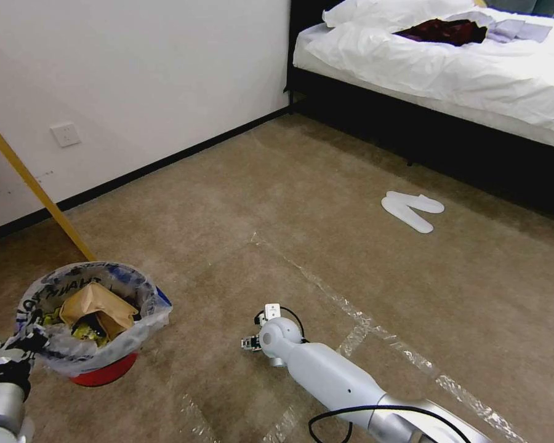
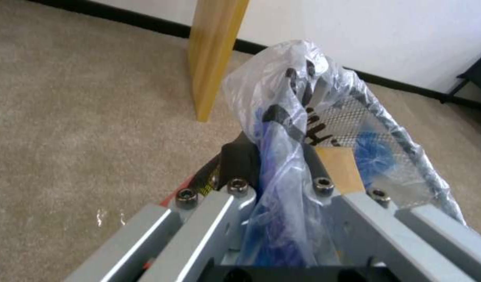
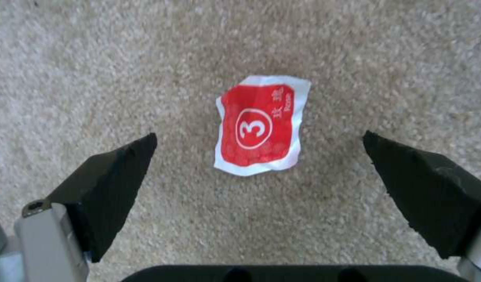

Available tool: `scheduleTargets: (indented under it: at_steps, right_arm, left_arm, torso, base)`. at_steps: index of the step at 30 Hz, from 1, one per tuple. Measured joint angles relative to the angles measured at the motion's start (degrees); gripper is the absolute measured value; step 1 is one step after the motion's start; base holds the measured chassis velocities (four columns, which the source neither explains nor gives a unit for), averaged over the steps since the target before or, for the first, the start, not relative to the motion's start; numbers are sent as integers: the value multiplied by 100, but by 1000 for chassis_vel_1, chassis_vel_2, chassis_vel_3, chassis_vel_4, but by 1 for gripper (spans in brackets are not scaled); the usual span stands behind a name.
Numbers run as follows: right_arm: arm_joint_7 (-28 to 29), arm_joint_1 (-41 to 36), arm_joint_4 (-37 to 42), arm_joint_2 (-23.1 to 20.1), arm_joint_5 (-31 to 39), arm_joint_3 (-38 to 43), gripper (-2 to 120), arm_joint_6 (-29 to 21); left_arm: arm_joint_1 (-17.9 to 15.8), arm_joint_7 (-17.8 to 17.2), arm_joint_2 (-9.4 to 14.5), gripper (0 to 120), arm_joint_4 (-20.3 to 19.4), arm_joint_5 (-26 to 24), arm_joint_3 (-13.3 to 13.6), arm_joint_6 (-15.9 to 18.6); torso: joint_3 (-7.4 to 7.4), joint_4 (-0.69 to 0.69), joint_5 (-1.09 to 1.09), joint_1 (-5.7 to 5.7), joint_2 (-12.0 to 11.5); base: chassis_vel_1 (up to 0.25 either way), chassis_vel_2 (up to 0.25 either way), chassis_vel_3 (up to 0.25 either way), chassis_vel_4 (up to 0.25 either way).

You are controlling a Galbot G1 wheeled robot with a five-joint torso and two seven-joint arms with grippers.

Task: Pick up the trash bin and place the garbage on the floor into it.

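Note:
The trash bin, a red bucket lined with a printed clear bag, is at the lower left of the head view, with a brown paper bag and other litter inside. My left gripper is shut on its near rim and liner; in the left wrist view the left gripper pinches the bag. My right gripper points down at the floor in front of me. In the right wrist view the right gripper is open just above the carpet, a red garbage wrapper marked "3" lying flat between its fingers.
A pair of white slippers lies to the right, near a bed with white sheets. A slanted yellow wooden post stands by the wall behind the bin. Tape lines cross the carpet.

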Motion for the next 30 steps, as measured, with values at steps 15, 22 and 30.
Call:
scheduleTargets:
  at_steps: [15,22,30]
  right_arm:
    - [-49,104,-119,89,-181,-80,100,18]
    - [-61,138,-189,144,-259,-93,100,34]
    - [-95,116,-245,171,-332,-88,84,69]
  left_arm:
    - [-10,12,-30,4,15,16,19,-36]
    - [-19,18,-38,4,14,21,35,-50]
    - [-20,23,-29,4,14,19,28,-69]
  torso:
    - [0,0,0,0,0]
    - [0,0,0,0,0]
    - [0,0,0,0,0]
  base:
    - [0,0,0,0]
    - [0,0,0,0]
    - [0,0,0,0]
